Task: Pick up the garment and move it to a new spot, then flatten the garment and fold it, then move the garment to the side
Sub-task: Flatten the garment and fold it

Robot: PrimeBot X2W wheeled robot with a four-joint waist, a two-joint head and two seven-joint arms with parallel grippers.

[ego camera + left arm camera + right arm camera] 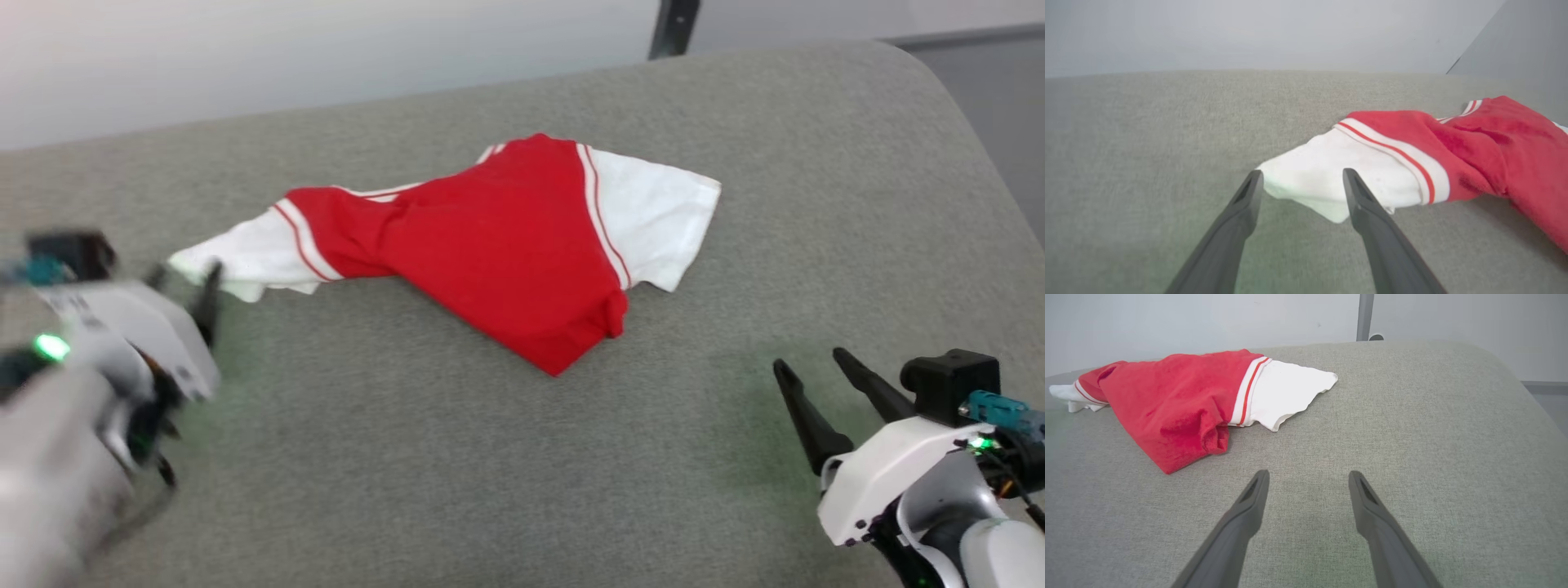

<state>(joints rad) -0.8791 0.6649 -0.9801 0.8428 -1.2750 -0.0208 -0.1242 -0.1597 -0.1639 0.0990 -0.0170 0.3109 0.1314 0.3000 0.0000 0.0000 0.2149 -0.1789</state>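
Grey woven fabric covers the counter, and its far right corner curves round. Just one thing lies on it: the shirt, crumpled near the middle, a little toward the far side. The red body is bunched and twisted, with a rolled lump at its near edge. One white sleeve spreads flat to the right, the other trails left, both with striped trim.

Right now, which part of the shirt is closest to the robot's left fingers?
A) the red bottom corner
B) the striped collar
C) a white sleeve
C: the open left fingers sit right at the end of a white sleeve of the garment.
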